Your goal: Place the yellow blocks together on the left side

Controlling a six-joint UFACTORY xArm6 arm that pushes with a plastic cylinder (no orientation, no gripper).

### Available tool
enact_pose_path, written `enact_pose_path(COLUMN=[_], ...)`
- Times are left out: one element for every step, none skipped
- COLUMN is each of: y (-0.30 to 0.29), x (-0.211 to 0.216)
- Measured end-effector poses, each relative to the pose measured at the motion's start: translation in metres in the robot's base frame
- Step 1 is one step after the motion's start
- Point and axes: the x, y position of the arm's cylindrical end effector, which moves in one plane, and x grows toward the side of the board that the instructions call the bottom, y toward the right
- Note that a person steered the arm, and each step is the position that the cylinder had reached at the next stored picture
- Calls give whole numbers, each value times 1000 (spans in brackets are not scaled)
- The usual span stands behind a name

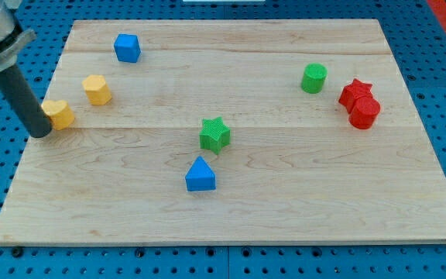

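Observation:
Two yellow blocks lie at the view's left. One yellow block, heart-like in shape, sits near the board's left edge. The other yellow block, a hexagonal prism, stands a little up and to the right of it, with a small gap between them. My tip is at the lower left of the first yellow block, touching or nearly touching its left side. The dark rod rises from there to the view's top left.
A blue cube lies at the top left. A green star and a blue triangular block lie mid-board. A green cylinder, a red star and a red round block lie at the right. The wooden board rests on blue pegboard.

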Motion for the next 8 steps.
enact_pose_path(y=[7,28,43,6,-15,-20,-20,-20], x=[-7,-40,-58,-59,-62,-62,-62,-63])
